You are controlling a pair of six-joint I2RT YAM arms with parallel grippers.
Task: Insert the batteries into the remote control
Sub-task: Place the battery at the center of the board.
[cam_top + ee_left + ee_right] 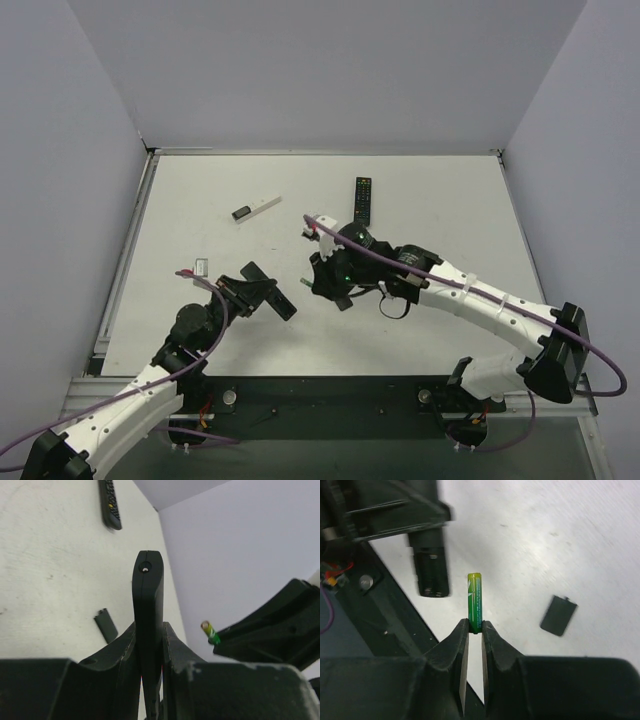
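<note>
My left gripper (247, 290) (148, 632) is shut on the slim black remote control (281, 304) (147, 587) and holds it above the table. In the right wrist view the remote (430, 565) shows its open battery bay. My right gripper (327, 276) (475, 626) is shut on a green battery (475, 601) by its lower end, and holds it just right of the remote's free end. The battery also shows in the left wrist view (210, 632). The small black back cover (558, 615) (106, 625) lies flat on the table.
A longer black remote with coloured buttons (363, 200) (110, 502) lies at the back centre. A thin white stick with a dark end (256, 209) lies at the back left. A small pale item (200, 267) lies left of my left gripper. The table's dark front edge (380, 625) is below.
</note>
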